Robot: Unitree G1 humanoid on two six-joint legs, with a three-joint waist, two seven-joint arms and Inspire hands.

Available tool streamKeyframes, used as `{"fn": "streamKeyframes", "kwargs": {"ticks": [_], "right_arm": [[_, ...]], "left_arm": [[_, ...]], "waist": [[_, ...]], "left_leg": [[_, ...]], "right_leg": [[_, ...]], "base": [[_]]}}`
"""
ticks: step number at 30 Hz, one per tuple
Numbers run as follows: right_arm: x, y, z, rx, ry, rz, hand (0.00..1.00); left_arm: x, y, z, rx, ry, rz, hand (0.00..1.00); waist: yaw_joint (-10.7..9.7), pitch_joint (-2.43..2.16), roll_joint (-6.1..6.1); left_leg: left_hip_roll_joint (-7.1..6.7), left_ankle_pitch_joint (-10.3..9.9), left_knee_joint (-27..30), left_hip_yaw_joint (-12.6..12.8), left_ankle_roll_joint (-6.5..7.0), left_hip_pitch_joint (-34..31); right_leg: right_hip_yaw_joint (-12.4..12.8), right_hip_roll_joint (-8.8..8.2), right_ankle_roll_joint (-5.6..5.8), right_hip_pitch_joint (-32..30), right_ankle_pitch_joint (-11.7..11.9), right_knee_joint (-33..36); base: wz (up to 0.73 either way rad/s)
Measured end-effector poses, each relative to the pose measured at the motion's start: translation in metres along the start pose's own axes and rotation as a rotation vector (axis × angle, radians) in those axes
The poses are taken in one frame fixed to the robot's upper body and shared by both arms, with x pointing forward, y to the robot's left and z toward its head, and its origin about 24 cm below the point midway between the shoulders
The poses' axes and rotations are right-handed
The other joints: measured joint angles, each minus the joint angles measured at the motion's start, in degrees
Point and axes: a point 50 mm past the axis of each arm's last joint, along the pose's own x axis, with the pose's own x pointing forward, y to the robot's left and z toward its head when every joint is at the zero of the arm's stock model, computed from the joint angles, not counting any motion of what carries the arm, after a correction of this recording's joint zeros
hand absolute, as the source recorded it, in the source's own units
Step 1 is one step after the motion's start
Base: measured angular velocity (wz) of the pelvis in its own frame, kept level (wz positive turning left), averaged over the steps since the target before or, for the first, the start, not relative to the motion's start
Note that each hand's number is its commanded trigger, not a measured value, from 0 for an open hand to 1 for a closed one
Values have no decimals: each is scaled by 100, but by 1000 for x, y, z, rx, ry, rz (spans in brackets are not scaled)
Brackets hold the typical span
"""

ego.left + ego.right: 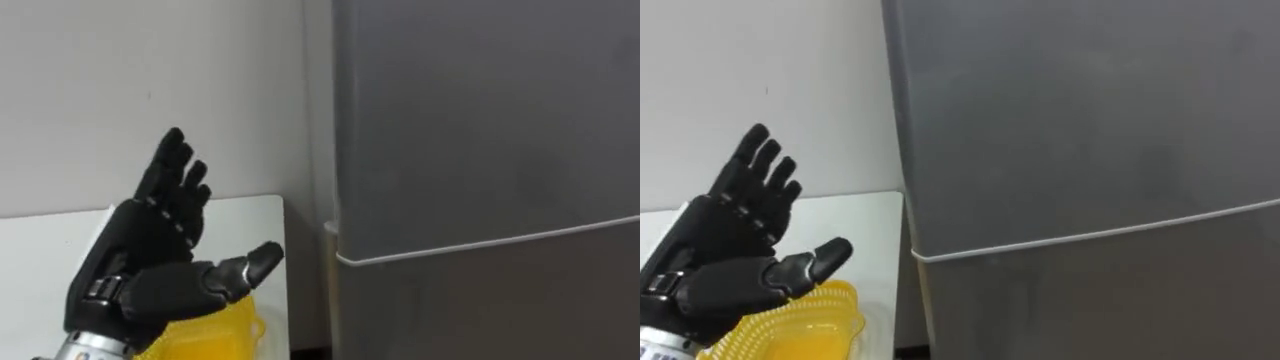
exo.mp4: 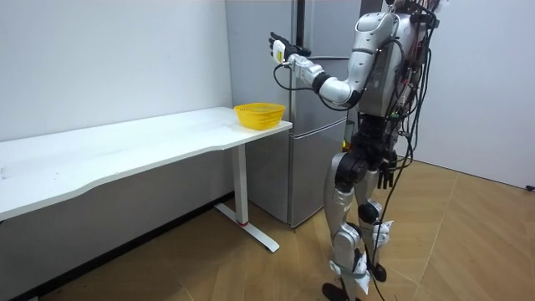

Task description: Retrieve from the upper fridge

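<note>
Step in hand: the reach-in, pre-open. Robot stands facing the fridge [image 1: 480, 60], w/ the white table [image 1: 250, 215] at its 9 o'clock. Left hand [image 1: 150, 240] is raised at approx. 8 o'clock in the eye views, fingers spread & straight, thumb out toward 3 o'clock, holding nothing. It is near the fridge's left edge but not touching it. Right hand [image 2: 385, 174] hangs by the hip in the room view; can't tell if its fingers are curled or not. Upper door [image 1: 480, 130] is closed, as is the lower door [image 1: 480, 310]. The pale seam [image 1: 480, 245] btwn them runs from 9 to 3 o'clock. The thing to fetch is presumably behind that upper door, so it is hidden and can't be named. A yellow basket [image 1: 225, 330] sits on the table corner at 6–7 o'clock, below the hand; likely the drop-off spot, but that's a guess. Progress: early, nothing opened or taken. Next move, as I judge it: carry the left hand toward 3 o'clock to the door's left edge above the seam, hook fingers round it and pull. No handle is visible, & hinge side can't be told from here.
</note>
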Motion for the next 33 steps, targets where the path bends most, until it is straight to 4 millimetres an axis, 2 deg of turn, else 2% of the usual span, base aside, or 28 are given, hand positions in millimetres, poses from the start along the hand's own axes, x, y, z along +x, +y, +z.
{"fn": "streamKeyframes", "kwargs": {"ticks": [3,7,13,23,25,26,27,28,33], "right_arm": [[0,-1,-1,2,7,2,0],[-1,-7,3,-1,7,-8,0],[-1,-8,1,2,16,-9,0],[-1,-8,1,4,16,-8,0],[-1,-8,1,4,15,-8,0],[-1,-8,1,4,15,-8,0],[-1,-8,1,4,15,-8,0],[-1,-8,1,4,15,-8,0],[-1,-9,2,3,13,-10,0]], "left_arm": [[0,-5,-3,41,33,-75,0],[1,-13,-7,93,67,-177,0],[2,-18,-8,104,84,-260,0],[6,-25,-6,107,74,-334,0],[9,-27,-5,110,68,-344,54],[10,-28,-5,111,65,-350,90],[10,-28,-4,111,63,-351,90],[11,-28,-4,112,60,-354,100],[11,-21,0,126,48,-315,100]], "waist": [[-72,-19,52],[-172,18,68],[-178,39,76],[-179,44,68],[-178,42,71],[-178,39,76],[-177,39,74],[-176,32,85],[-162,27,91]], "left_leg": [[1,0,-1,0,0,19],[0,0,-1,7,0,27],[2,0,1,45,0,28],[1,0,-2,70,0,3],[-1,0,-3,70,0,-12],[-1,0,-3,70,0,-17],[-1,0,-3,70,0,-18],[-1,0,-3,70,0,-16],[0,0,-33,69,0,9]], "right_leg": [[3,2,0,3,0,5],[55,2,1,0,0,40],[75,2,7,-25,-4,74],[92,1,12,-57,-9,66],[85,1,12,-60,-9,51],[82,1,12,-59,-9,42],[82,1,12,-59,-9,40],[83,2,11,-58,-9,40],[81,2,11,-48,-8,42]], "base": [[0],[-1],[-1],[0],[0],[0],[0],[0],[1]]}}
